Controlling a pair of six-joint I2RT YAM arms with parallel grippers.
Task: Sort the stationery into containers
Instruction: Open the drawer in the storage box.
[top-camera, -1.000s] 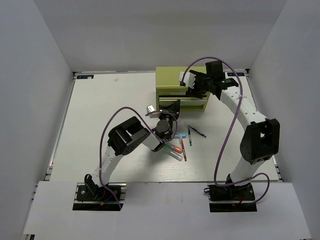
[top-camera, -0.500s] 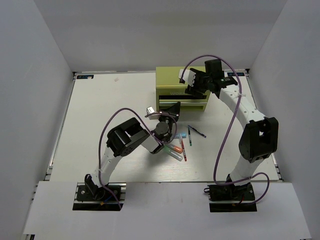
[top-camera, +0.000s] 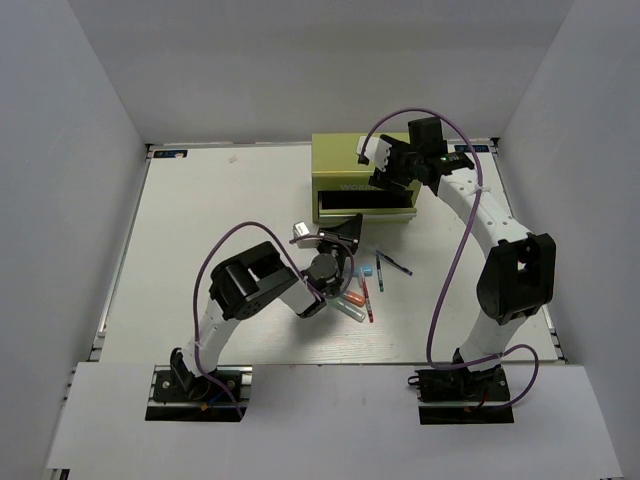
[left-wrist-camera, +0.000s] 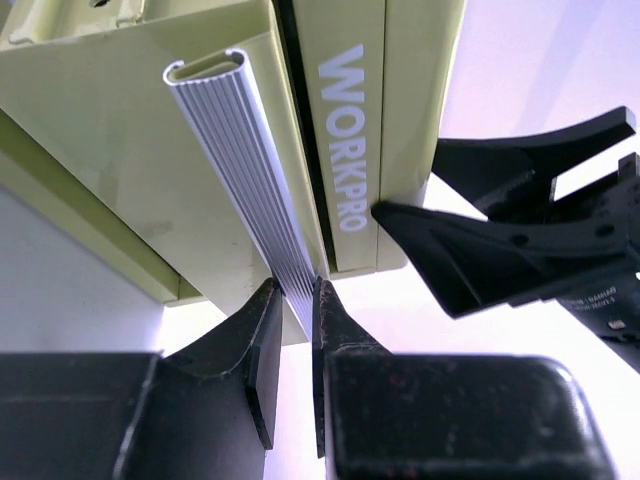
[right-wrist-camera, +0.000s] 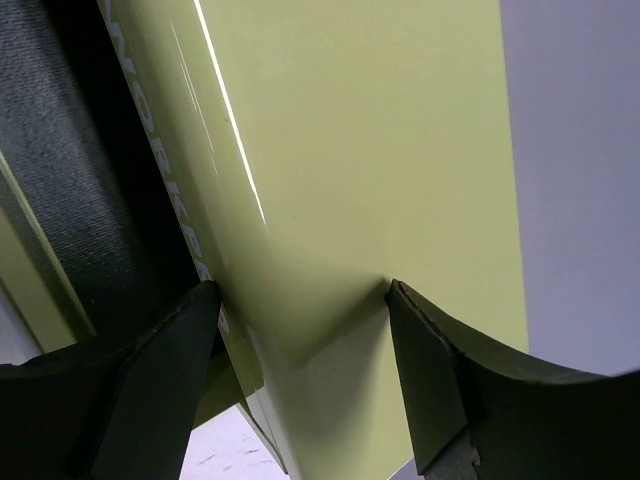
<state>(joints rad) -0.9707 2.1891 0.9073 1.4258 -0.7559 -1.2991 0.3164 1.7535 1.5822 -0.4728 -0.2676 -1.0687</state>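
Observation:
The containers are one yellow-green metal chest (top-camera: 350, 160) with WORKPRO lettering (left-wrist-camera: 340, 140). Its drawer (top-camera: 368, 203) is pulled out and shows a dark inside. My left gripper (top-camera: 345, 228) (left-wrist-camera: 297, 300) is shut on the drawer's ribbed silver handle (left-wrist-camera: 245, 170). My right gripper (top-camera: 385, 175) (right-wrist-camera: 300, 340) rests on the chest's top near the front edge, jaws spread wide, holding nothing. The stationery lies on the table in front: an orange highlighter (top-camera: 350, 298), a red pen (top-camera: 366, 298), a blue one (top-camera: 381, 270) and a dark pen (top-camera: 397, 264).
The white table (top-camera: 200, 240) is walled in by grey panels on three sides. My left arm's elbow (top-camera: 255, 280) lies just left of the pens. The right arm (top-camera: 510, 270) arches along the table's right side.
My left gripper has drawn back toward the near edge with the handle in it, and the drawer has slid out, baring its dark inside. The right gripper has stayed on the chest.

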